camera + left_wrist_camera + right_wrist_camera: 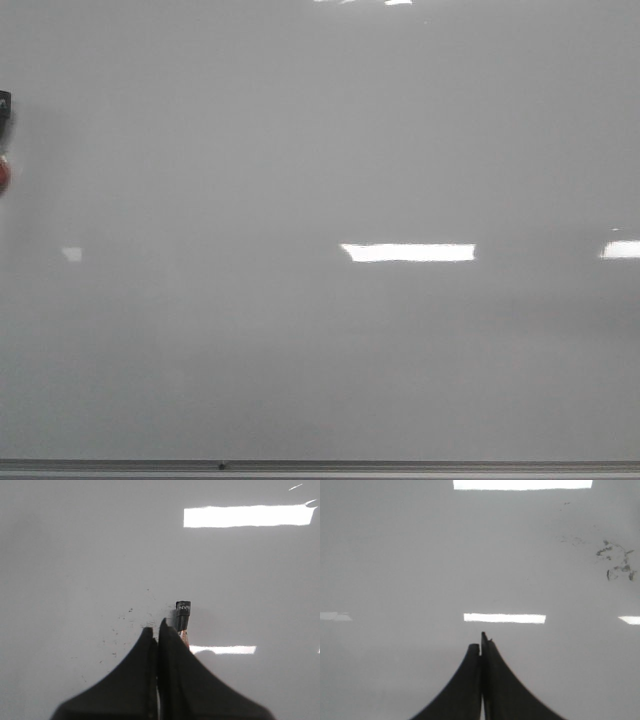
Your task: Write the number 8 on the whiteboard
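Note:
The whiteboard [320, 150] fills the front view as a glossy grey-white surface with bright light reflections. No number 8 shows on it in any view. Neither gripper shows in the front view. My left gripper [156, 627] is shut over the board [75, 540], its jaws pressed together with nothing between them. A black marker end [183, 611] with white lettering sticks out from behind its right finger [172, 640]. My right gripper [480, 642] is shut and empty over the board [395, 555].
A thin grey metal edge strip [320, 466] runs along the board's near edge. A black object [4, 105] and a red one [3, 176] sit at the far left edge. Faint ink specks [125, 622] and smudges [617, 562] mark the board.

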Controlling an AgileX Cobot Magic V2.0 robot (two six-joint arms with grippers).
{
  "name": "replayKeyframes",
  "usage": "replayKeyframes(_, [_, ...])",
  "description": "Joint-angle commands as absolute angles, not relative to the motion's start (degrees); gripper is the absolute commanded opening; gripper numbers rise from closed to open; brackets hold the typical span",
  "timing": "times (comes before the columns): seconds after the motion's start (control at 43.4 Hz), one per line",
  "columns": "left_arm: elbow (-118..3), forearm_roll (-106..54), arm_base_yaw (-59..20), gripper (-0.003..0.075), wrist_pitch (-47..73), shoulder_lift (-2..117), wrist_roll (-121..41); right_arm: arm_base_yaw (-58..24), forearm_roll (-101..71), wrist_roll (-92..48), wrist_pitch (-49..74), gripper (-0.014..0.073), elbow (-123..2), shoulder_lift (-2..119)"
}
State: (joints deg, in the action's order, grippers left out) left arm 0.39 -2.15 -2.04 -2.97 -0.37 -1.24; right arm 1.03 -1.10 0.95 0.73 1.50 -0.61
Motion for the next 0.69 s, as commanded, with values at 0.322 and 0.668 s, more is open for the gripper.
replayKeyframes(0.322, [-11.61, -2.26, -2.03, -0.0021, -6.96, -0.2, -0.68, 1.04, -0.87, 0.68, 4.15, -0.0108, -10.83, -1.53])
replayKeyframes(0.668, [-31.78, -2.03, -2.03, -0.0021, 9.39, 12.81, -0.68, 1.04, -0.87, 0.4, 14.04, -0.0108, -29.89, 9.5])
